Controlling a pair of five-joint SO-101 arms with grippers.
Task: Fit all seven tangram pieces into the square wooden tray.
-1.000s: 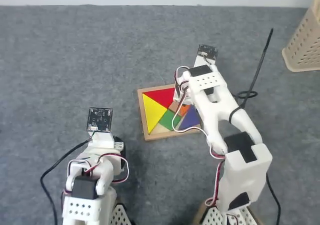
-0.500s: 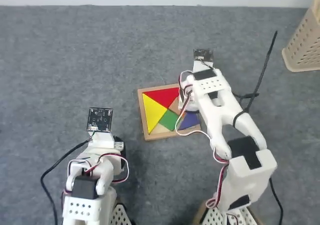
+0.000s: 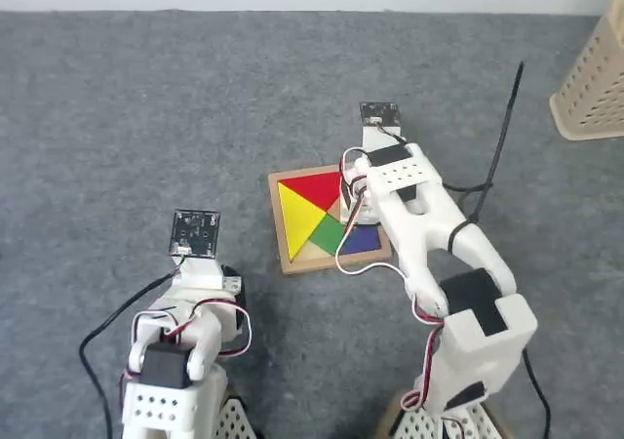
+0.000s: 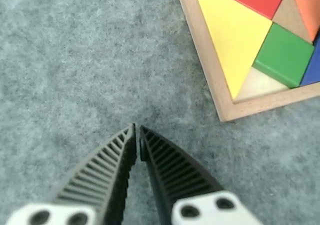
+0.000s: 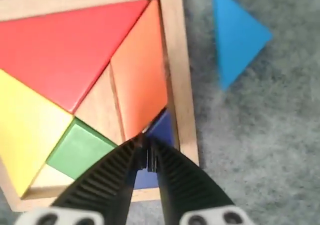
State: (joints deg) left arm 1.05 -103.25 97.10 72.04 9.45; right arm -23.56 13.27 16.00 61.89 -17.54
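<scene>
Under the right pincer (image 5: 146, 147), tips pressed together, smooth painted pieces (image 5: 65, 50) sit in the square wooden tray (image 5: 176, 60). Past its rim, a blue triangle (image 5: 235, 37) lies on fuzzy grey carpet (image 4: 75, 60). The left pincer (image 4: 137, 132), likewise closed, hangs nearby.

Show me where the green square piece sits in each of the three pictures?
High view: the green square lies in the wooden tray, against the yellow triangle.
Left wrist view: the green square sits between the yellow triangle and a blue piece.
Right wrist view: the green square touches the yellow triangle.
Shared landmark: the yellow triangle.
</scene>
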